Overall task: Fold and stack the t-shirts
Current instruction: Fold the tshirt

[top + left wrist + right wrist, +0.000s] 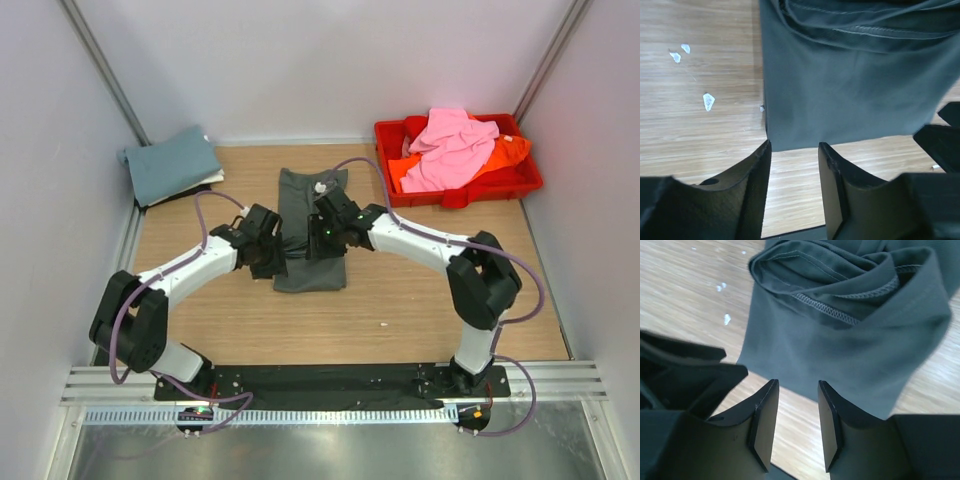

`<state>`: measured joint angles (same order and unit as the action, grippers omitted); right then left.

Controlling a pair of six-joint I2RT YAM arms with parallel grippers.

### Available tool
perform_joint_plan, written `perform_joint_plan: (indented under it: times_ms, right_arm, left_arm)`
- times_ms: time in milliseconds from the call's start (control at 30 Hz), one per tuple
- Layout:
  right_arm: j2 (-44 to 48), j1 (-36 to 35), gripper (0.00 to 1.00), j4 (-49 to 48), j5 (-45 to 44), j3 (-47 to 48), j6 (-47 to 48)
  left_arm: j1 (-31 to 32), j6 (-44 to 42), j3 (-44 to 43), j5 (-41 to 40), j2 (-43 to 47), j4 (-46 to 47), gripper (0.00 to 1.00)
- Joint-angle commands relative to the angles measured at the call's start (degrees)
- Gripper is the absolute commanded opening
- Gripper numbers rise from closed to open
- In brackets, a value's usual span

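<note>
The dark grey shirt lies in the middle of the bench. It is folded into a long narrow strip running away from the arms. Both arms reach in from either side and come together above its middle.

The left tool is released. Its two fingers stand apart with bare wood between them, their tips right at an edge of the cloth, and they grip nothing. The right tool is released too, its fingers parted at another edge of the same shirt. Beyond them the fabric bunches into loose rolled folds with a stitched hem showing. I can't tell whether either tool's tips actually touch the cloth.

Over in the far left corner a teal shirt lies folded flat, with a sliver of white cloth peeking out under its near edge. In the far right corner a red tray holds a crumpled pink shirt heaped on an orange shirt. A few white flecks lie on the wood beside the grey shirt.
</note>
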<state>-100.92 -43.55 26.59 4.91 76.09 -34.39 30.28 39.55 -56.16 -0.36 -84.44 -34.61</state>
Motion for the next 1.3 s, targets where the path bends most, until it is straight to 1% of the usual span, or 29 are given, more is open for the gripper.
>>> perform_joint_plan:
  times_ms: [0, 100, 233, 400, 600, 633, 667, 700, 767, 800, 833, 867, 900, 933, 967, 1000, 1033, 1067, 1100, 1133, 1167, 1200, 1233, 1267]
  right_arm:
    - [-4.35, 0.22, 0.42, -0.84, 0.37, 4.58, -0.76]
    - [-9.19, 0.13, 0.39, 0.74, 0.37, 8.19, -0.42]
    - [-14.72, 0.13, 0.38, 1.44, -0.42, 12.04, 0.81]
    - [-19.66, 1.18, 0.38, 5.49, -1.65, 18.46, 3.19]
    - [-25.53, 5.48, 0.38, 11.28, -2.1, 31.29, 5.39]
    - [-26.33, 7.41, 0.38, 12.77, -2.09, 35.74, 5.3]
    - [-27.12, 8.3, 0.38, 13.57, -2.09, 38.05, 5.13]
    - [-29.22, 9.18, 0.38, 14.45, -2.7, 42.95, 4.95]
    - [-31.08, 11.46, 0.38, 18.75, -3.32, 48.07, 4.77]
    - [-31.44, 12.08, 0.37, 19.98, -2.63, 51.4, 4.86]
    - [-30.48, 12.43, 0.36, 20.86, -2.71, 51.61, 5.12]
    - [-28.99, 12.61, 0.36, 20.78, -3.14, 50.74, 5.39]
    - [-26.98, 12.53, 0.36, 19.74, -3.15, 45.42, 6.26]
    - [-21.21, 12.52, 0.36, 16.42, -2.98, 41.63, 6.09]
    - [-18.11, 12.52, 0.37, 14.48, -2.97, 37.33, 5.83]
    - [-14.25, 12.52, 0.38, 12.19, -2.45, 27.45, 4.87]
    - [-7.6, 12.52, 0.38, 6.34, -0.1, 22.22, 3.99]
    - [-3.97, 12.52, 0.37, 3.32, 1.75, 17.12, 3.02]
    - [-1.15, 12.52, 0.31, 0.16, 3.6, 7.67, 0.75]
    - [3.41, 12.61, 0.29, -6.13, 8.67, 3.58, -0.31]
    - [4.93, 12.44, 0.27, -9.5, 11.67, -0.12, -1.46]
    - [5.99, 12.44, 0.25, -13.02, 14.49, -6.25, -3.9]
    - [6.7, 12.26, 0.24, -18.8, 17.48, -8.48, -4.97]
    - [6.88, 12.09, 0.22, -20.77, 20.9, -10.25, -6.03]
  left_arm:
    - [-0.14, 3.34, 2.54, 2.03, 0.69, 9.29, 0.43]
    - [-0.05, 3.69, 4.3, 2.56, -1.15, 11.23, 0.4]
    - [0.13, 3.69, 5.62, 2.65, -2.04, 12.72, 0.39]
    - [0.13, 3.25, 6.85, 2.65, -2.39, 12.99, 0.37]
    - [0.13, 3.34, 9.14, 2.82, -0.99, 13.16, 0.36]
    - [0.21, 3.51, 9.31, 2.73, -0.64, 12.9, 0.36]
    - [0.22, 3.69, 9.4, 2.82, 0.32, 12.81, 0.36]
    - [0.22, 3.69, 9.4, 2.73, 0.85, 12.55, 0.36]
    - [0.22, 3.69, 9.23, 1.77, 3.04, 11.06, 0.37]
    - [0.22, 3.52, 9.4, 1.42, 4.1, 10.27, 0.45]
    - [0.22, 3.34, 9.49, 0.98, 5.16, 9.83, 0.53]
    - [0.22, 3.25, 9.67, 0.71, 6.12, 9.3, 0.62]
    - [0.22, 2.82, 9.67, -1.55, 8.74, 8.17, 0.78]
    - [0.13, 2.64, 9.67, -2.27, 9.99, 7.46, 0.86]
    - [0.13, 2.38, 9.67, -3.15, 11.22, 7.02, 0.92]
    - [0.13, 2.03, 9.58, -4.63, 13.32, 6.32, 0.97]
    - [0.13, 1.76, 9.49, -5.0, 14.3, 6.05, 0.98]
    - [0.13, 1.58, 9.4, -5.44, 15.0, 6.13, 0.98]
    - [0.13, 1.23, 9.32, -5.44, 15.27, 6.57, 0.97]
    - [0.13, 1.06, 9.05, -4.92, 15.27, 7.01, 0.96]
    - [0.04, 0.88, 8.79, -4.39, 14.84, 7.62, 0.95]
    - [0.13, 0.44, 8.35, -4.04, 13.36, 8.59, 0.93]
    - [0.13, 0.27, 7.13, -3.51, 12.56, 8.77, 0.93]
    - [0.04, 0.26, 6.34, -3.33, 11.33, 9.12, 0.92]
